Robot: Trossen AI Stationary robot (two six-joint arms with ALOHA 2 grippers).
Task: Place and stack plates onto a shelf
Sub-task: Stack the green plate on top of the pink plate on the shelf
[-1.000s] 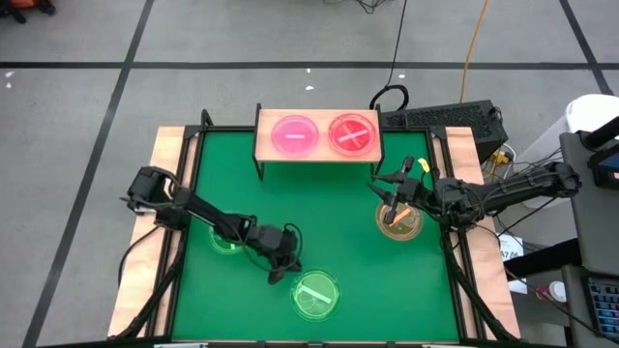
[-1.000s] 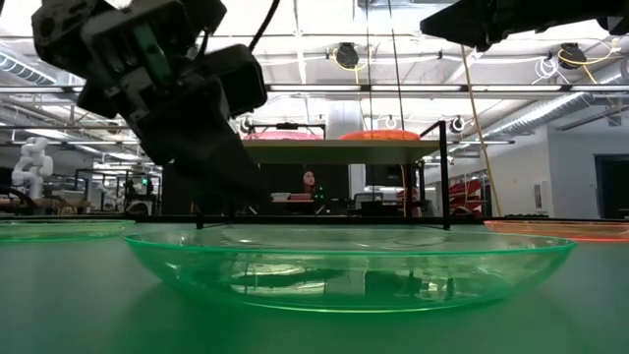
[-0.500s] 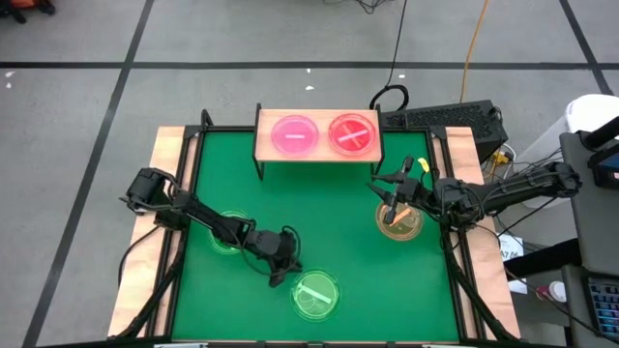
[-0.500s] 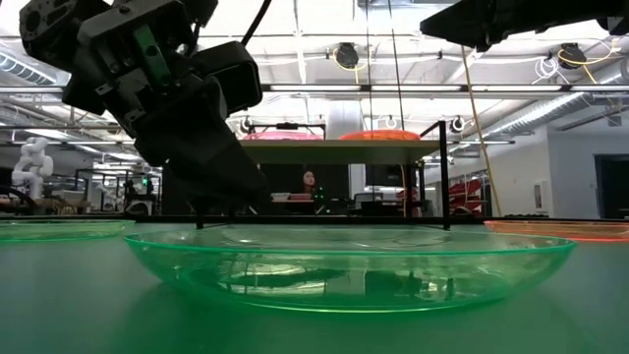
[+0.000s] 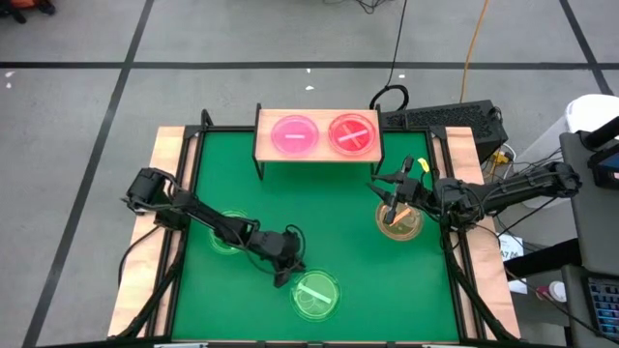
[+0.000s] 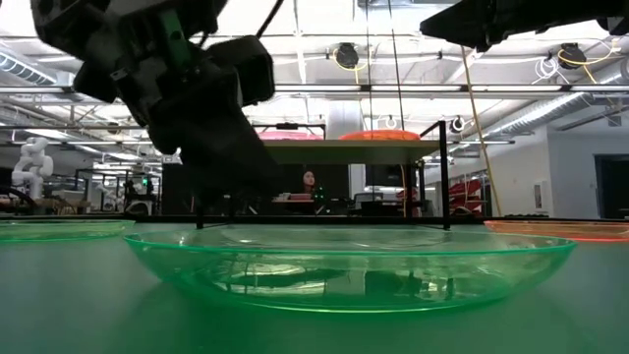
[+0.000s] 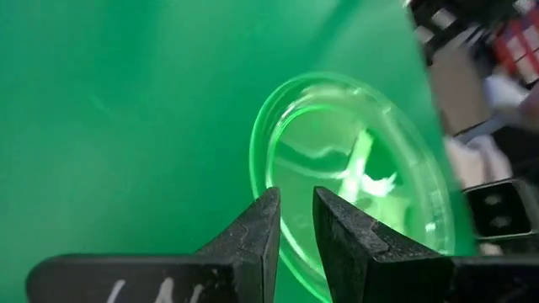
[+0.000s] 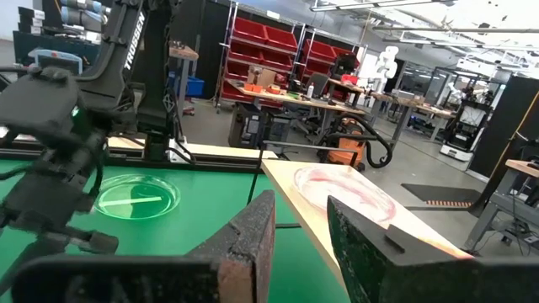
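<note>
Two plates, one pink (image 5: 295, 134) and one red (image 5: 352, 133), lie side by side on the wooden shelf (image 5: 264, 145) at the table's far edge. A green plate (image 5: 316, 293) rests on the green table near the front. My left gripper (image 5: 288, 278) is beside its left rim, slanting down, open by a narrow gap (image 7: 295, 206), with the plate (image 7: 354, 160) just ahead. A second green plate (image 5: 225, 237) lies partly under my left arm. My right gripper (image 5: 392, 201) hovers level and open (image 8: 299, 219) above an amber plate (image 5: 401, 222).
The shelf stands on thin black legs (image 6: 445, 177), with room beneath it. Wooden strips and a black frame (image 5: 193, 184) border the table. A black device and cables (image 5: 445, 118) lie past the far right corner. A person (image 6: 310, 182) sits in the room behind.
My left gripper has edged toward the table's right and near edge, closer to the front green plate, and has turned slightly. Its finger gap is unchanged. The plates have kept still.
</note>
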